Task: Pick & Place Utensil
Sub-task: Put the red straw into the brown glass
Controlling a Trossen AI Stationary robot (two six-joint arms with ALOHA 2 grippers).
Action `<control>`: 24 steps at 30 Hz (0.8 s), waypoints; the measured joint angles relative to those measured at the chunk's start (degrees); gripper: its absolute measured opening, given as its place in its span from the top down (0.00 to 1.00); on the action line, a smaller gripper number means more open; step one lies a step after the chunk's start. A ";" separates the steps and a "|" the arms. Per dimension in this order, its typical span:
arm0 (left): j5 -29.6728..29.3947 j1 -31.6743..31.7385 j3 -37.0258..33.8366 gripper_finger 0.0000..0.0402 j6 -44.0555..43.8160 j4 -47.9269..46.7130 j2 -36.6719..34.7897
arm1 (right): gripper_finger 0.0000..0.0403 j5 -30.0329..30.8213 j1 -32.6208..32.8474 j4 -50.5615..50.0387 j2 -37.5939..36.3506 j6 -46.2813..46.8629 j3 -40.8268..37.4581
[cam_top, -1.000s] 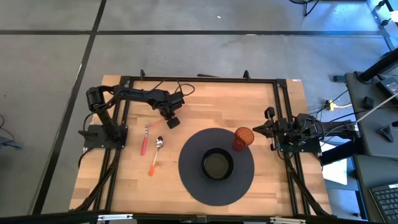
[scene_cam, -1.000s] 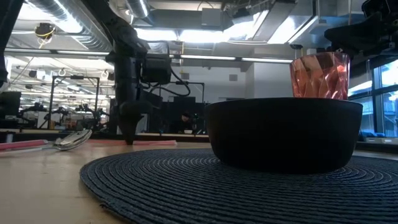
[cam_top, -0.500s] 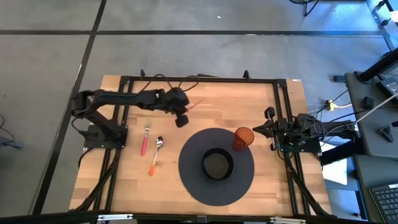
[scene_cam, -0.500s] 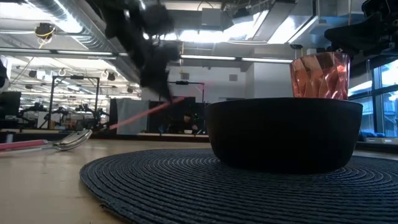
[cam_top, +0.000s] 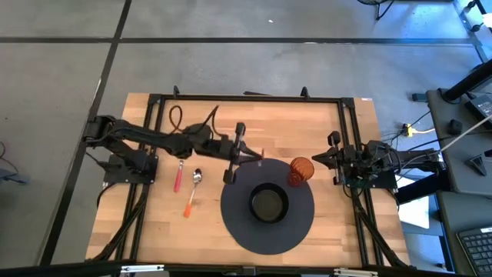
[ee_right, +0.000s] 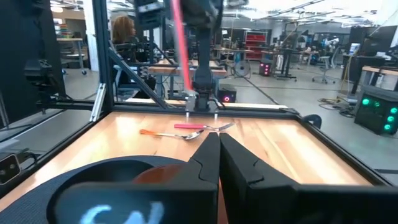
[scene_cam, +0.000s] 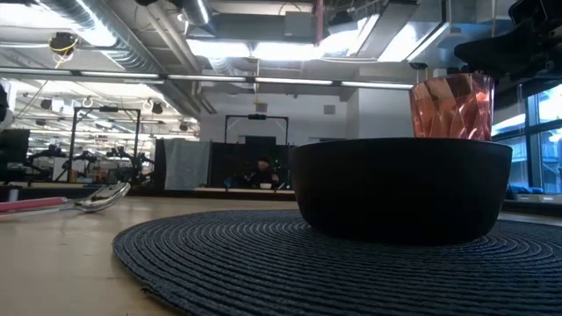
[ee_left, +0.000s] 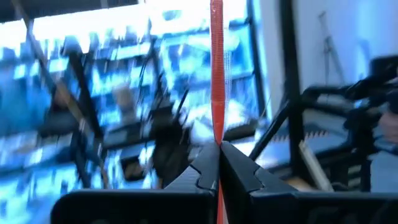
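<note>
My left gripper (cam_top: 246,155) is stretched out high over the far edge of the dark round placemat (cam_top: 238,223), shut on a thin red utensil (ee_left: 216,68). In the right wrist view this utensil (ee_right: 181,50) hangs slanting, well above the table. A pink-handled fork (cam_top: 178,174) and an orange-handled spoon (cam_top: 193,191) lie flat on the wood to the left of the placemat. A black bowl (cam_top: 269,204) sits on the placemat's middle and a red-orange cup (cam_top: 300,171) on its far right part. My right gripper (ee_right: 218,148) waits shut at the table's right edge. My left gripper pinches the red utensil between its two fingers (ee_left: 233,168). A long stretch of the utensil (ee_left: 216,112) sticks out past the fingertips. The utensil is lifted clear of the table; which end is in the fingers cannot be told.
A black frame (cam_top: 246,98) runs around the table. Bare wood lies on the far side of the placemat and near the table's front left. Cables (cam_top: 178,119) loop by the left arm. The room behind holds desks and a person (ee_right: 122,31).
My left gripper has risen from the table beside the fork and swung toward the table's right, over the placemat's far edge. The red utensil lay flat on the wood, tipped up at one end, and is now lifted clear, almost out of the low view.
</note>
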 joint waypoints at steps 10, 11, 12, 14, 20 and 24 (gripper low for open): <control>7.66 -0.65 8.74 1.00 -2.21 5.95 10.55 | 0.99 0.67 0.00 0.00 0.00 0.98 0.00; 9.16 -0.46 10.64 1.00 -2.53 5.97 12.28 | 0.99 0.67 -0.01 -0.01 0.00 0.98 0.00; 9.75 -0.34 12.71 1.00 -2.76 6.04 14.14 | 0.99 0.67 -0.01 0.02 0.00 0.98 0.00; 11.26 -0.24 16.65 1.00 -3.02 5.99 17.73 | 0.99 0.67 -0.01 0.01 0.00 0.94 0.00; 17.17 0.71 28.93 1.00 -3.71 5.67 28.81 | 0.99 0.67 0.00 0.01 0.00 0.91 0.00; 18.13 1.95 35.39 1.00 -6.44 5.63 35.31 | 0.99 0.67 -0.02 0.00 0.00 0.96 0.00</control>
